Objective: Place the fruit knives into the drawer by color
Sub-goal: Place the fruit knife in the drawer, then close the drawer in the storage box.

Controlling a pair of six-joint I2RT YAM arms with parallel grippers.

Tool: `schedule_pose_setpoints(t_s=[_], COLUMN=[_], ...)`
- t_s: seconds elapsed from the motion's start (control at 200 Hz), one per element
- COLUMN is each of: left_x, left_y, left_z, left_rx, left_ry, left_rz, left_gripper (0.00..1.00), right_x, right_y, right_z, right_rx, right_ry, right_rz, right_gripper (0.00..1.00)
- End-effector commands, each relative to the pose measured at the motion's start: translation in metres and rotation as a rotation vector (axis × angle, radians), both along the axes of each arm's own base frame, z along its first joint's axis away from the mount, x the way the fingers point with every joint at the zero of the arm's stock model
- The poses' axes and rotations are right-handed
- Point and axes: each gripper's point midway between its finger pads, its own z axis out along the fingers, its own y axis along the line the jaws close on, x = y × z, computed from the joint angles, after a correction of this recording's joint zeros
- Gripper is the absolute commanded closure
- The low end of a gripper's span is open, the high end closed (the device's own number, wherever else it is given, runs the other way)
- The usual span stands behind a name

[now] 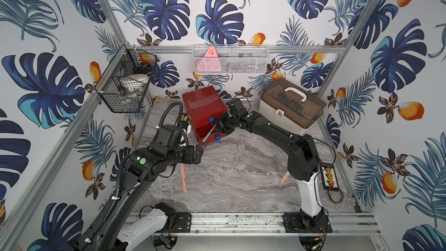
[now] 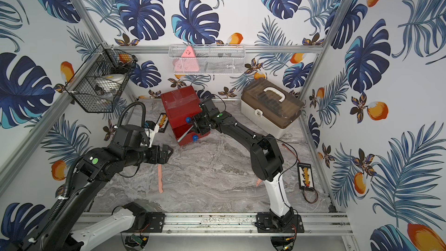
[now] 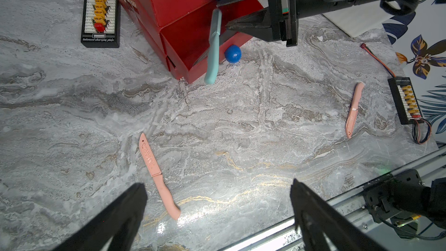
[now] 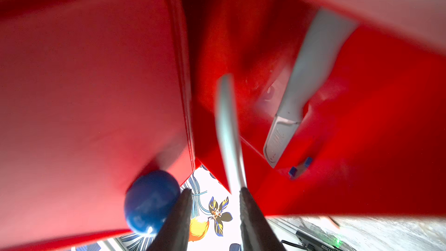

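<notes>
Well, on my left side, my left gripper (image 3: 217,183) hangs with its jaws spread wide above the marble table (image 1: 241,184), holding nothing. Just below it a salmon pink knife (image 3: 158,177) lies flat on the table. Further along stands the red chest (image 1: 205,109), its lowest drawer (image 3: 183,44) pulled out. A teal knife (image 3: 213,47) leans slanted in that drawer, its upper end between the fingers of my right gripper (image 4: 214,190). Those jaws stand partly apart with a gap showing. The knife's end, blurred, sits against one finger and is not pinched. A second teal knife (image 4: 301,88) lies inside the same drawer. Over on the right, a second pink knife (image 1: 284,179) lies on the table, well apart from the first.
</notes>
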Motion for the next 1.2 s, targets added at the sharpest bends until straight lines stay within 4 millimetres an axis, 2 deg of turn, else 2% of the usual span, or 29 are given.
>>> schedule_pose_setpoints(t_s=[0.0,0.17,0.405,0.44,0.46,0.565,0.665,0.816,0.841,0.911,0.936,1.046,1.106,1.196], left_x=[0.003,0.005,0.015,0.018,0.021,0.034,0.052,0.085,0.091,0.109,0.116,0.147,0.164,0.188], left_y=[-0.003,-0.005,-0.007,-0.009,-0.010,-0.015,-0.022,-0.035,-0.037,-0.042,-0.044,-0.052,-0.054,-0.055], left_z=[0.005,0.009,0.021,0.025,0.026,0.036,0.046,0.058,0.060,0.063,0.062,0.059,0.056,0.046], left_rx=[0.001,-0.001,0.007,0.003,0.004,-0.002,-0.009,-0.018,-0.021,-0.028,-0.032,-0.059,-0.074,-0.092], left_ry=[-0.024,-0.027,-0.045,-0.050,-0.049,-0.055,-0.061,-0.059,-0.062,-0.064,-0.061,-0.047,-0.046,-0.033], left_rz=[-0.023,-0.027,-0.024,-0.022,-0.022,-0.015,-0.007,0.012,0.013,0.026,0.031,0.045,0.057,0.075], left_gripper=[0.01,0.01,0.01,0.01,0.01,0.01,0.01,0.02,0.04,0.14,0.21,0.79,1.00,1.00], right_x=[0.006,0.008,0.005,0.005,0.002,-0.010,-0.023,-0.039,-0.041,-0.044,-0.045,-0.045,-0.043,-0.041], right_y=[0.003,0.004,0.001,0.000,-0.003,-0.011,-0.020,-0.039,-0.042,-0.050,-0.051,-0.055,-0.057,-0.060], right_z=[0.018,0.022,0.042,0.038,0.055,0.064,0.064,0.050,0.047,0.042,0.040,0.034,0.031,0.022], right_rx=[0.034,0.051,0.064,0.055,0.070,0.063,0.062,0.056,0.058,0.064,0.068,0.117,0.141,0.155], right_ry=[-0.075,-0.091,-0.151,-0.156,-0.184,-0.230,-0.257,-0.276,-0.277,-0.290,-0.295,-0.309,-0.306,-0.290], right_rz=[0.000,0.000,0.014,0.017,0.017,0.033,0.042,0.031,0.026,0.009,0.005,-0.026,-0.040,-0.052], right_gripper=[0.64,0.62,0.62,0.62,0.62,0.63,0.72,1.00,1.00,1.00,1.00,1.00,1.00,1.00])
